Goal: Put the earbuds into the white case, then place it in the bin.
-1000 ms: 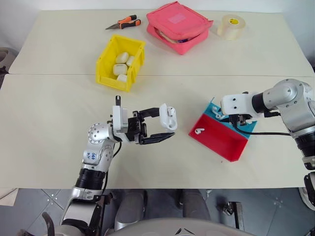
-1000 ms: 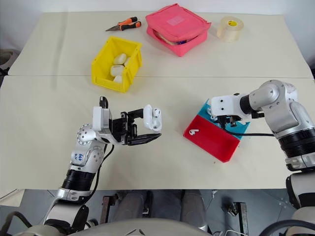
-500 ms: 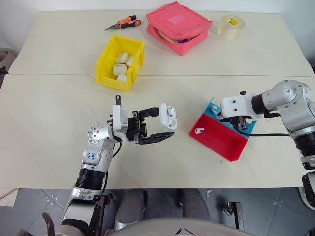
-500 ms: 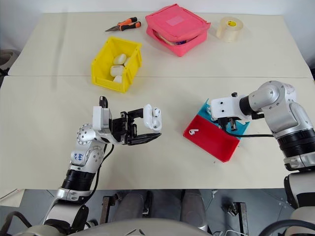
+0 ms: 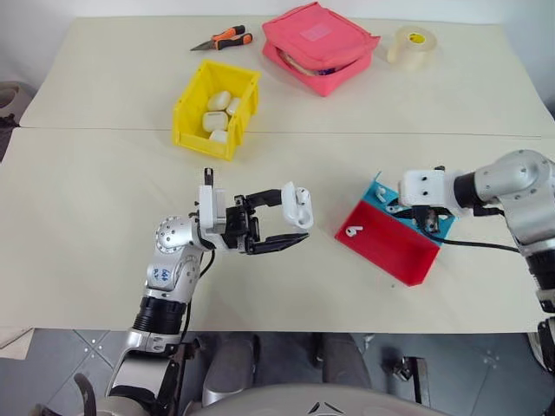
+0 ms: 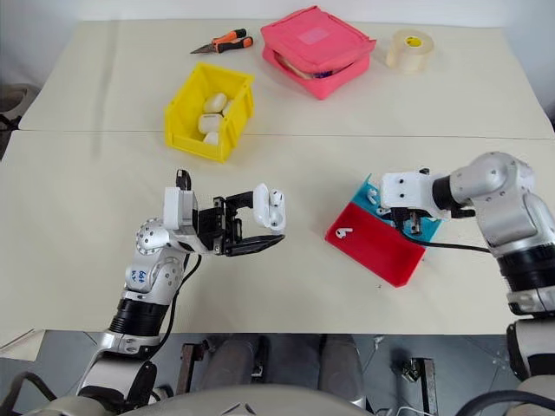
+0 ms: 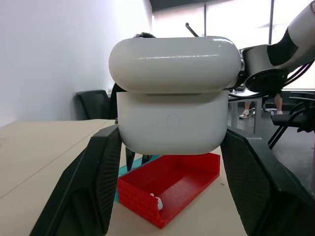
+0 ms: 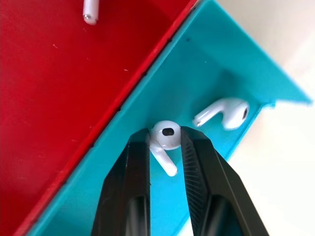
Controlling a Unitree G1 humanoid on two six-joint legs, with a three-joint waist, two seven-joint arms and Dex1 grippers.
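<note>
The left claw (image 5: pixel 290 224) is clenched on the white case (image 5: pixel 297 206), holding it up off the table (image 5: pixel 87 234) near the middle of the near half, with the case's lid lifted a little above its body in the left wrist view. The right claw (image 8: pixel 165 147) is closed on one of the earbuds (image 8: pixel 165 137), pinching its rounded head between the two black fingers (image 8: pixel 135 172) above the blue compartment of the red-and-blue tray (image 5: pixel 390 251), which sits toward the table's right edge on the near half. A second earbud (image 8: pixel 224 114) lies in the same blue compartment, just beside the held one and apart from it. A third earbud (image 5: pixel 351 231) lies in the red compartment of the tray. The bin (image 5: pixel 195 121) stands toward the far left of the table's middle, with several white cases (image 5: pixel 217 117) inside it. Along the far edge lie orange-handled pliers (image 5: pixel 221 39), a pink pouch (image 5: pixel 321 43) and a roll of tape (image 5: pixel 409 45).
</note>
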